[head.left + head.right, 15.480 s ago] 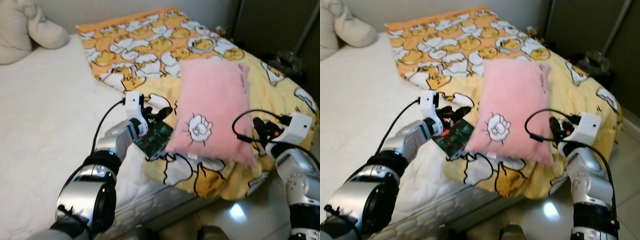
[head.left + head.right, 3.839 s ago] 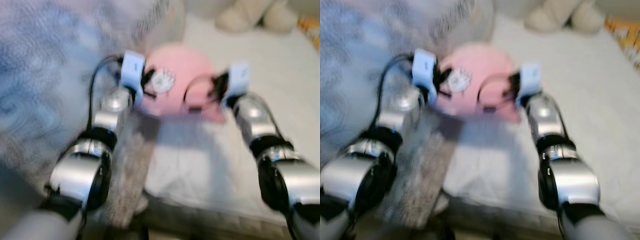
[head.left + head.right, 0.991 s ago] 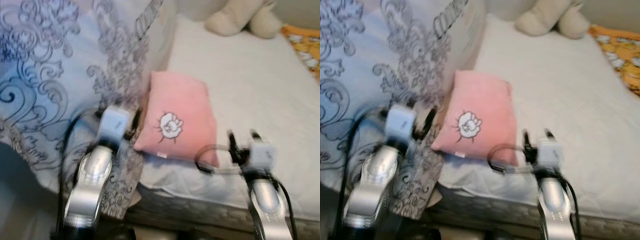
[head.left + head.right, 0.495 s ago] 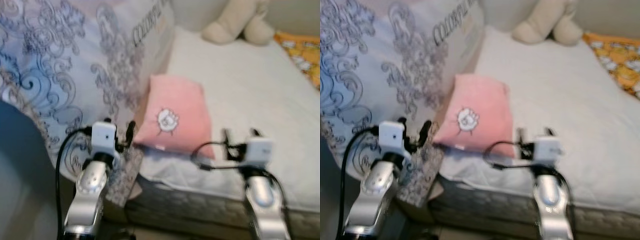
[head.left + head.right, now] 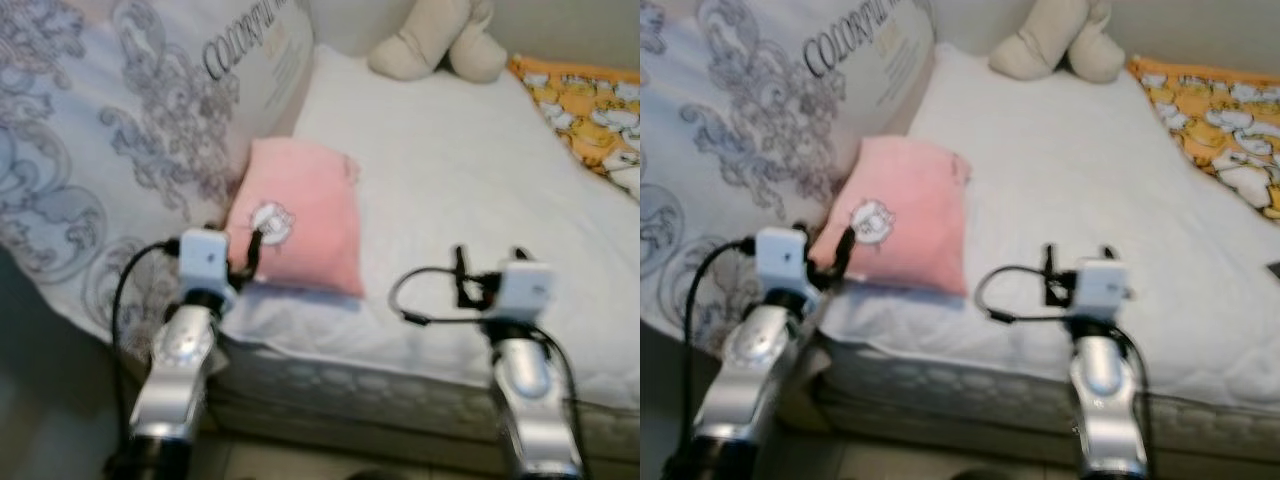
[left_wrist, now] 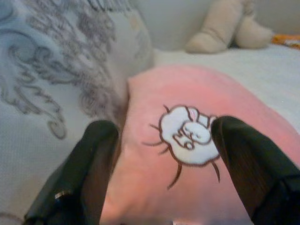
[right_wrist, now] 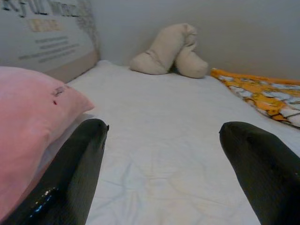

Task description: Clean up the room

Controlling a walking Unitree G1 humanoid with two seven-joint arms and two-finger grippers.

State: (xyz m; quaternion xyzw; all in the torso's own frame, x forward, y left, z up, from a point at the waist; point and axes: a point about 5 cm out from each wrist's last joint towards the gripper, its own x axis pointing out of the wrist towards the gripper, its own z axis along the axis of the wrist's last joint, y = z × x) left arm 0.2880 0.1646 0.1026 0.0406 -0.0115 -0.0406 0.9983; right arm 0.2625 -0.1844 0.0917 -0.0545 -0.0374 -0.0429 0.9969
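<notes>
— Where is the pink pillow [image 5: 298, 228] now?

— Flat on the white mattress [image 5: 480, 200], at its head-end corner near the front edge, one long side against the big patterned cushion [image 5: 120, 130]. Its sheep print [image 6: 188, 133] faces up.

— And the grippers?

— The left gripper [image 5: 243, 262] sits just at the pillow's near edge, fingers [image 6: 91, 164] spread wide with nothing between them. The right gripper [image 5: 487, 270] hangs over the mattress's front edge, well apart from the pillow, jaws wide and empty too.

— So how should this step go?

— I judge the pillow as placed, so the job is a clean retreat — draw both arms away to the right along the bed, fingers kept apart so they don't snag the soft cover and drag it off the edge.

— Anything in the way?

— The patterned cushion crowds the left arm. A beige plush toy [image 5: 435, 40] lies at the mattress's far edge, and the orange printed blanket [image 5: 590, 110] covers the far foot-end corner — likely next to tidy.
</notes>
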